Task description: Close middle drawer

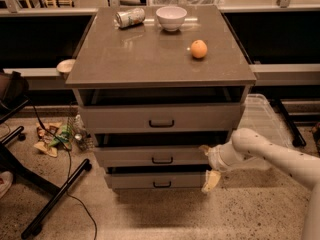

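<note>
The middle drawer (155, 156) is the second of three grey fronts in the cabinet, with a small black handle (161, 160). It sticks out only slightly, a little behind the top drawer's (160, 117) front, with a narrow dark gap above it. My gripper (207, 165) is at the right end of the middle drawer's front, one fingertip (204, 148) against it and the other (210, 181) hanging down by the bottom drawer (157, 180). It holds nothing. My white arm (270, 156) comes in from the right.
The cabinet top (150, 59) carries a can (130, 17), a white bowl (171, 18) and an orange (199, 49). A clear plastic bin (260, 121) stands right of the cabinet. Black chair legs (55, 196), a cable and litter lie on the floor at left.
</note>
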`<action>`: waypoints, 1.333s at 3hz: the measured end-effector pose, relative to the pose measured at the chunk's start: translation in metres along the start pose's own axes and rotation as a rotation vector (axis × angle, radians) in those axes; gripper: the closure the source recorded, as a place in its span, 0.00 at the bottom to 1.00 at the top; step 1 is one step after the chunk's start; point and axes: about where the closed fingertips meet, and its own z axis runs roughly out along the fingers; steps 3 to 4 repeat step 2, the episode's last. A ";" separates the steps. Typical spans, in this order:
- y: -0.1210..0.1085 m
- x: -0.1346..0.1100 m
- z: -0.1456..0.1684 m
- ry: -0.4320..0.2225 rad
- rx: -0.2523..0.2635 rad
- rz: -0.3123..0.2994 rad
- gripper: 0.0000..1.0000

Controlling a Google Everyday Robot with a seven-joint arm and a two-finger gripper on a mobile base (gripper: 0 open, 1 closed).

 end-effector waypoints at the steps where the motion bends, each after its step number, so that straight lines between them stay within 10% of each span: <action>1: -0.014 0.003 0.000 -0.009 0.012 0.012 0.00; 4: -0.021 0.007 -0.007 -0.020 0.024 0.024 0.00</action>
